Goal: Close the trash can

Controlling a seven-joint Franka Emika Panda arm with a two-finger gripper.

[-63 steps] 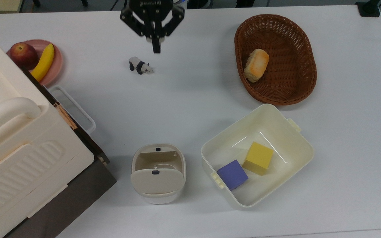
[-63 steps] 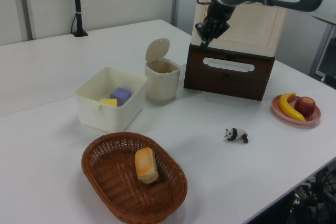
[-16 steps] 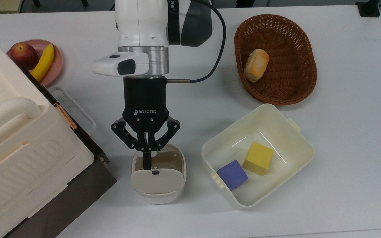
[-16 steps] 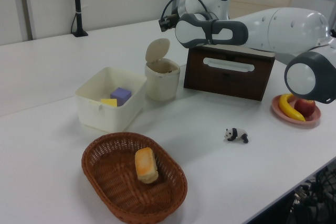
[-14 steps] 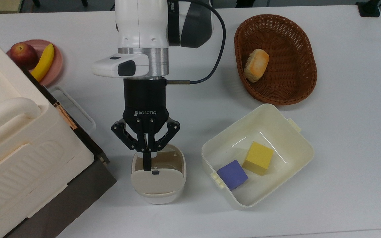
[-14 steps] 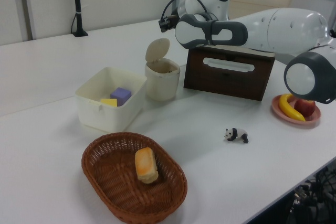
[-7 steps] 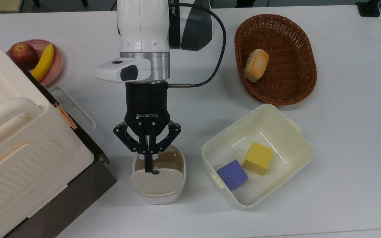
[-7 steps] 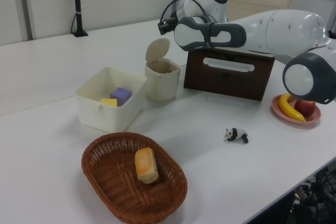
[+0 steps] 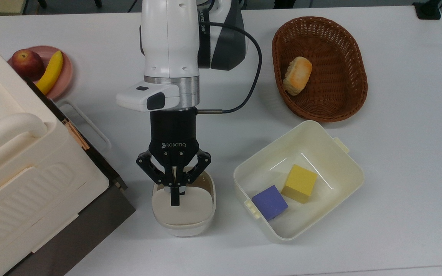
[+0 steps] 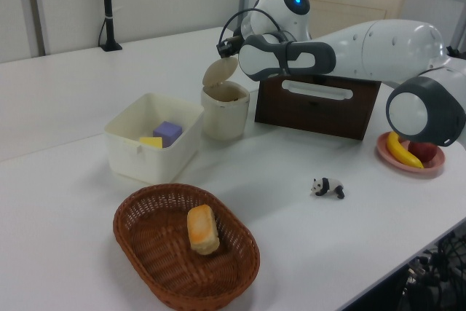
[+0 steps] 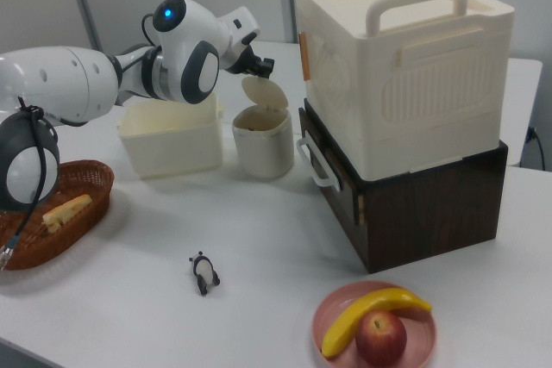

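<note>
Near the lower centre of the top view stands the trash can (image 9: 183, 209), between the ribbed box (image 9: 21, 184) on its dark base and the tub (image 9: 340, 153) holding a yellow and a purple block. Its lid (image 11: 261, 91) is raised but tilted — in the right view it leans forward over the opening, not yet flat on the rim. The gripper (image 9: 174, 200) reaches in at a downward slant from the arm, and its fingers (image 9: 174, 195) are pressed together into one narrow black tip with nothing between them. That tip lies over the lid in the top view; it appears to bear on the lid's upper face, though actual contact cannot be confirmed. In the left view the lid (image 10: 218, 72) sits at a slant directly under the wrist. Assessment: the approach is complete and the lid looks partly lowered — closure itself is outstanding. What remains, on this evidence, is to push the lid down until it seats level on the rim, then withdraw. Whether the lid needs to latch cannot be told. Other items, a basket (image 9: 353, 46) with bread, a fruit plate (image 9: 66, 73) and a panda figure (image 10: 328, 187), stand well apart from the work.
</note>
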